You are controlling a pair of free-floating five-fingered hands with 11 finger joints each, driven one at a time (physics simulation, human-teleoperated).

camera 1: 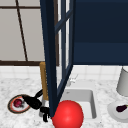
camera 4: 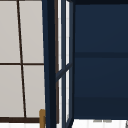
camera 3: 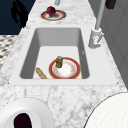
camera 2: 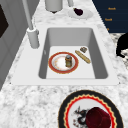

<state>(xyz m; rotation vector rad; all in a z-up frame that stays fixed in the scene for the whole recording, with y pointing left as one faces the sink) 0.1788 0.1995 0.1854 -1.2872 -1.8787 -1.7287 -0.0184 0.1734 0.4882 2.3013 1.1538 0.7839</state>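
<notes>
At lower left, the left hand (camera 1: 32, 102), loosely spread and empty, hovers by the plate (camera 1: 11, 108) of red fruit (camera 1: 17, 103) and should stay clear of the open cabinet door (camera 1: 50, 75), where the right hand (camera 1: 45, 113) hangs, its hold impossible to tell.

The left hand (camera 1: 33, 102) is showing as a matte black, human-like shape with slender fingers, carrying no markings, cables or screws, and ending without any arm.
</notes>
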